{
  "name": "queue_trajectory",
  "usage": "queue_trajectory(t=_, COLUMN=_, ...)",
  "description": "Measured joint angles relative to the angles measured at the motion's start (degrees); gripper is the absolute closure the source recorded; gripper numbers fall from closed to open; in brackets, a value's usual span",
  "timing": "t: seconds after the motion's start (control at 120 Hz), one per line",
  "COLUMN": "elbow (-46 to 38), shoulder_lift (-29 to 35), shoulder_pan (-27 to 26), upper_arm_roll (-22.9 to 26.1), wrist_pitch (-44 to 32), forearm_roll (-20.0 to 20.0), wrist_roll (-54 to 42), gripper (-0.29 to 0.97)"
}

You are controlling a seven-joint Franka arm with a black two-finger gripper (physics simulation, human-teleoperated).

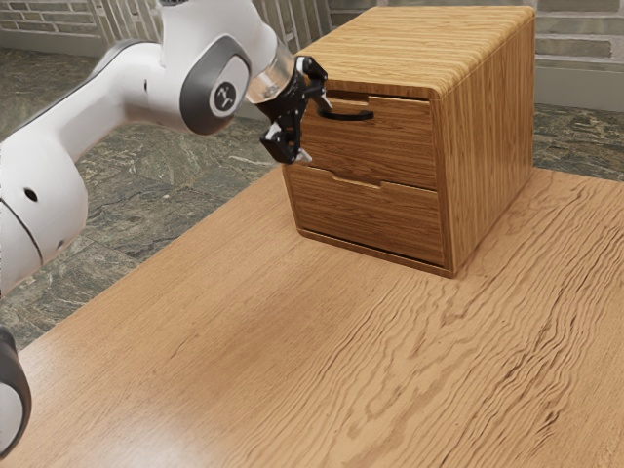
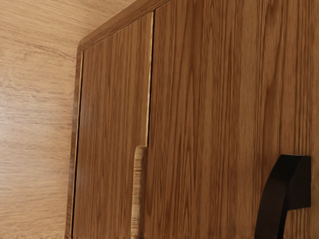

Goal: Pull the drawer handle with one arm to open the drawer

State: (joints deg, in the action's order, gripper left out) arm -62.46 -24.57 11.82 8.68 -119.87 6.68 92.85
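A: Surface and room?
B: Wood-grain table (image 1: 292, 370). Green stone floor (image 1: 146, 185), brick wall (image 1: 49, 18) behind. Cabinet (image 1: 487, 117) sits toward the table's far edge.
A: Pincer?
B: Pincer (image 1: 307, 112) open, fingers spread at the end of the black handle (image 1: 349, 115) on the upper drawer (image 1: 380, 146), not clamping it.
A: Unclear?
B: Wrist view cuts the handle off. Contact hard to judge.

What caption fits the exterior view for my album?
Robot pincer close to the top drawer's black handle on a wooden cabinet.

cabinet (image 1: 429, 49) 1 | drawers (image 1: 375, 151) 2 (stacked) | handle (image 1: 351, 116) 1 | table (image 1: 341, 370) 1
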Motion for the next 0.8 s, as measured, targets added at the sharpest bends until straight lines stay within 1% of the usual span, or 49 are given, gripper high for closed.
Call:
queue_trajectory(t=0.142, elbow=0.0, shoulder_lift=-0.4, shoulder_pan=-0.4, upper_arm_roll=0.0, wrist_pitch=-2.8, forearm_roll=0.0, wrist_roll=-0.6, gripper=0.0)
queue_trajectory(t=0.333, elbow=0.0, shoulder_lift=-1.4, shoulder_pan=-0.3, upper_arm_roll=0.0, wrist_pitch=-4.7, forearm_roll=0.0, wrist_roll=-1.2, gripper=0.0)
queue_trajectory(t=0.8, elbow=-0.5, shoulder_lift=-2.0, shoulder_pan=-0.2, upper_arm_roll=0.1, wrist_pitch=-6.3, forearm_roll=-0.1, wrist_roll=-2.2, gripper=0.0)
